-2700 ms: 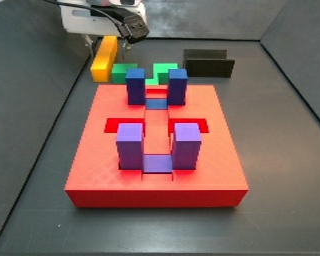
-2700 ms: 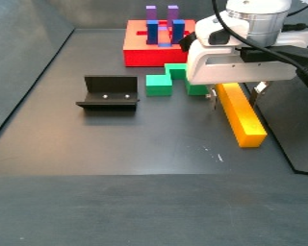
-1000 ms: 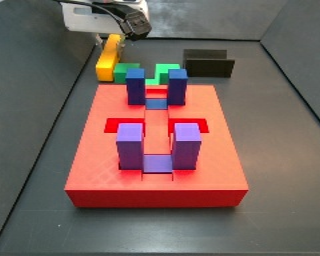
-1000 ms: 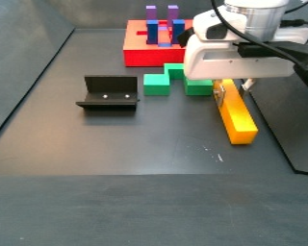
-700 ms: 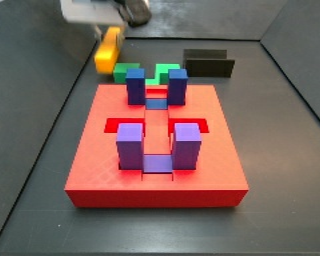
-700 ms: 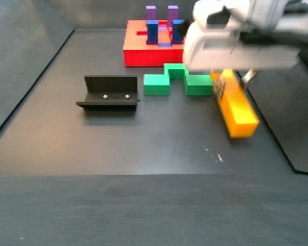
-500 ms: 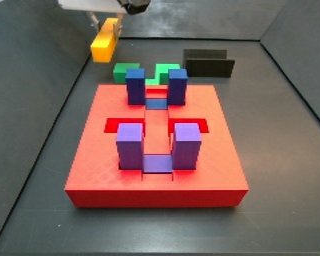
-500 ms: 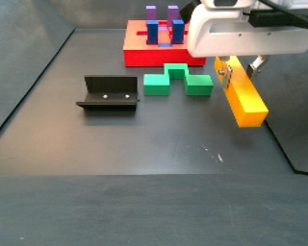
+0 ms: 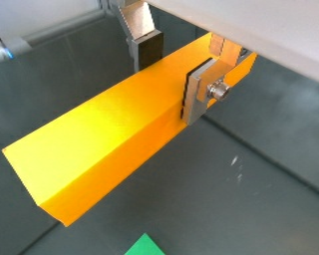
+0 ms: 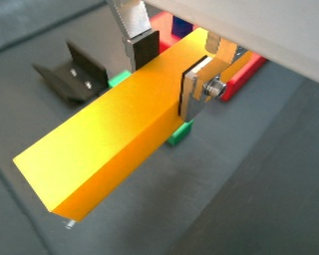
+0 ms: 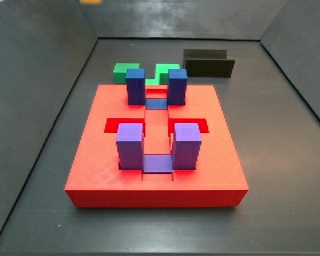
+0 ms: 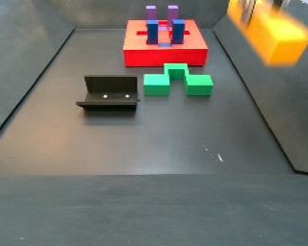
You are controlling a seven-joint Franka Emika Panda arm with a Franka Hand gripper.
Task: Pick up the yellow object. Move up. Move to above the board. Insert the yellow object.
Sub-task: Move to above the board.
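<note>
You had the gripper [image 9: 173, 68] clamped on the yellow object [image 9: 123, 139], its two silver fingers [image 9: 201, 88] pinching the bar's long sides near one end; both wrist views showed this, with the rest of the bar [image 10: 116, 134] sticking out free beyond the pads. The bar hung in the air, clear of the floor. In a side view it appeared blurred at the upper right [image 12: 276, 36], high over the dark floor and to the right of the board [image 12: 166, 43]. In another side view only a sliver of yellow [image 11: 91, 3] showed at the top edge, roughly in line with the board's left edge. The green block [image 12: 177, 81] lay on the floor just near of the board, and the fixture [image 12: 108, 93] stood to its left.
</note>
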